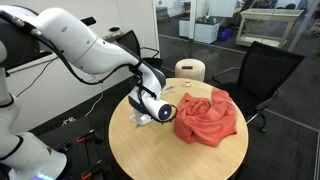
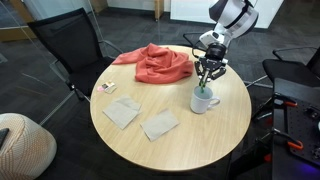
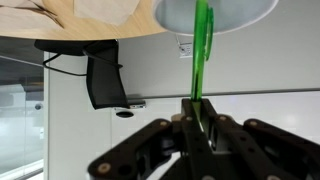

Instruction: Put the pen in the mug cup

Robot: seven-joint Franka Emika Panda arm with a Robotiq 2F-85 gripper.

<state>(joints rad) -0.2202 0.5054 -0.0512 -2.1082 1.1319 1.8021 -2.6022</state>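
Observation:
My gripper (image 2: 208,77) is tilted over the white mug (image 2: 203,101), which stands on the round wooden table (image 2: 190,150) on the side away from the cloth. It is shut on the thin bright-green pen (image 3: 203,50). In the wrist view the pen runs from between the fingers (image 3: 203,118) to the mug's pale rim (image 3: 225,12), and its tip is at or just inside the opening. A short green piece of the pen (image 2: 207,89) shows above the mug in an exterior view. In an exterior view the arm and gripper (image 1: 152,106) hide most of the mug.
A crumpled red-orange cloth (image 2: 155,63) lies beside the mug and also shows in an exterior view (image 1: 207,116). Two grey flat pads (image 2: 122,112) (image 2: 160,124) and a small item (image 2: 107,88) lie on the table. Black chairs (image 2: 72,45) stand around it.

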